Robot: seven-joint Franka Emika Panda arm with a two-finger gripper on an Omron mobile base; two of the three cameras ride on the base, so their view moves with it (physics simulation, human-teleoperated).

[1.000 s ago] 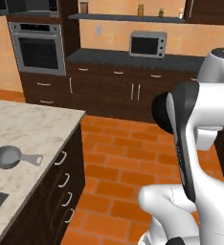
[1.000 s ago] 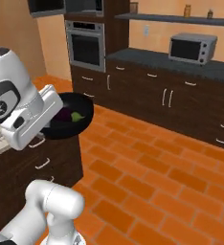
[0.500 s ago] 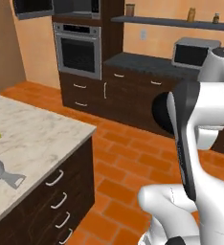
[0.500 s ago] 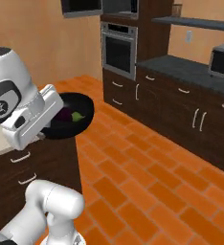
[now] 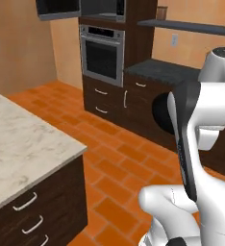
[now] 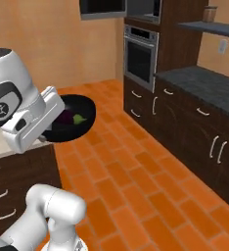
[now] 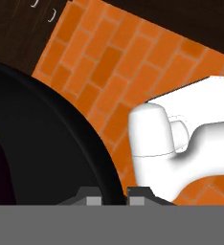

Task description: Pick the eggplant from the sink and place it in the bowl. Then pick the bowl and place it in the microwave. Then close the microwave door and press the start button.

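- Orange brick floor (image 6: 136, 181) is lying under me.
- My gripper (image 7: 109, 194) is pinching the black bowl (image 6: 72, 119) by its rim.
- Eggplant (image 6: 66, 117) is sitting inside the bowl, in the air beside the marble counter (image 5: 23, 149).
- Oven (image 6: 140, 58) is standing far behind.

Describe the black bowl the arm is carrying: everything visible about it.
The bowl is round, shallow and glossy black, like glazed ceramic or plastic. It hangs in the air beside the island counter's corner, above the orange brick floor, tilted a little toward the camera. The gripper pinches its rim: in the hand view one fingertip sits on each side of the dark edge. Inside lies the eggplant, dark purple with a green stem end.
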